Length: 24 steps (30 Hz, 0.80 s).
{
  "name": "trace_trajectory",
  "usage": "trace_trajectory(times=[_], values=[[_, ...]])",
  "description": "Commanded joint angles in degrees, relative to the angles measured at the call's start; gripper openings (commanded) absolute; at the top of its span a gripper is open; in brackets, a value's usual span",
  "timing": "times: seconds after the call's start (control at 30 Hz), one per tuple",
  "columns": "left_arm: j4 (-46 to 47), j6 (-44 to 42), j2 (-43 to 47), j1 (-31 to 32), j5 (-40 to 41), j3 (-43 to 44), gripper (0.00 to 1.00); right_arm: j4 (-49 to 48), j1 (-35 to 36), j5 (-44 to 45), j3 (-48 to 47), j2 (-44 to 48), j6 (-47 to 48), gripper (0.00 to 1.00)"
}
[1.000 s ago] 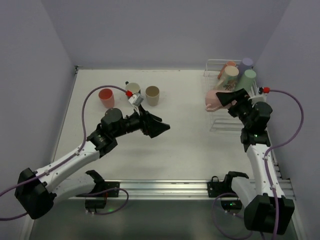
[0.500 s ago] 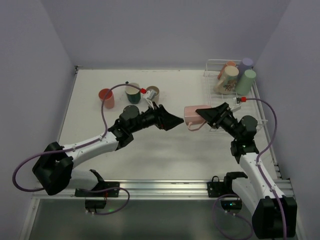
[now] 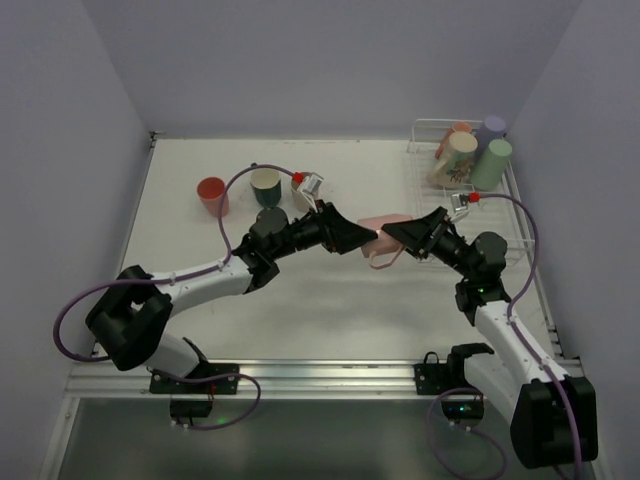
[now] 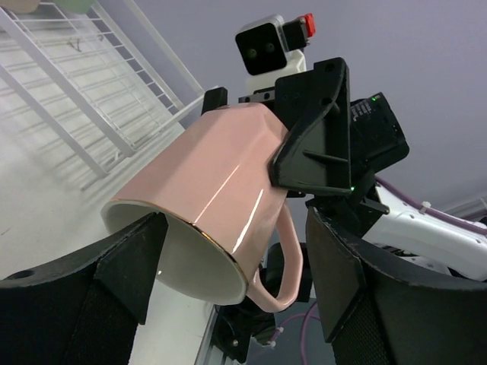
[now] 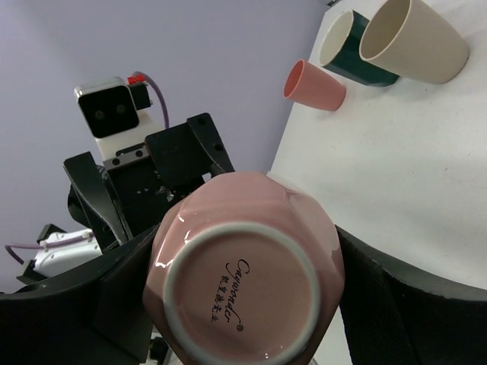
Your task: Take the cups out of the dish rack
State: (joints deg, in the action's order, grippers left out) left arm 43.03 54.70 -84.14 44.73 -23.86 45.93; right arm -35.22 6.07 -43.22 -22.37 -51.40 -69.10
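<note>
My right gripper (image 3: 398, 236) is shut on the base of a pink mug (image 3: 384, 222) and holds it on its side above the middle of the table. My left gripper (image 3: 362, 240) is open, its fingers (image 4: 131, 257) either side of the mug's rim (image 4: 221, 175). The right wrist view shows the mug's base (image 5: 243, 296) between my right gripper (image 5: 247, 251). The dish rack (image 3: 428, 130) at the back right holds a salmon (image 3: 460, 130), cream (image 3: 456, 160), light green (image 3: 492, 163) and lavender cup (image 3: 493, 127). A red cup (image 3: 211, 190) and dark green cup (image 3: 265, 183) stand on the table.
A tan cup (image 5: 415, 42) stands beside the dark green cup (image 5: 354, 49) and red cup (image 5: 313, 85) at the back left; the left wrist camera hides most of it from above. The rack's white wires (image 4: 91, 99) lie behind the mug.
My right gripper has carried the pink mug from the rack leftward to the table's middle. My left arm has swung right to meet it, its open fingers now around the rim.
</note>
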Motion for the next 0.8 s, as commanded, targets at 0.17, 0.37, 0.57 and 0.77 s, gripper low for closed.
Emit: trace_trajectory(times=[0.17,0.37,0.57,0.77], values=[[7.9,3.7,0.3,0.3,-2.6,2.0,0.50,-9.7,1.1,0.1,-0.1,-2.8,-2.4,0.44],[8.0,4.2,-0.5,0.3,-2.1,1.7,0.07,-10.1,3.2,1.4,0.6,-3.8,-2.0,0.44],[2.9,-0.6,1.8,0.3,2.0,1.7,0.00,-8.3,3.9,2.2,1.6,-3.1,-0.8,0.54],[-6.9,-7.1,4.7,0.3,6.4,4.4,0.00,-6.6,3.9,2.3,1.6,-1.8,0.5,0.90]])
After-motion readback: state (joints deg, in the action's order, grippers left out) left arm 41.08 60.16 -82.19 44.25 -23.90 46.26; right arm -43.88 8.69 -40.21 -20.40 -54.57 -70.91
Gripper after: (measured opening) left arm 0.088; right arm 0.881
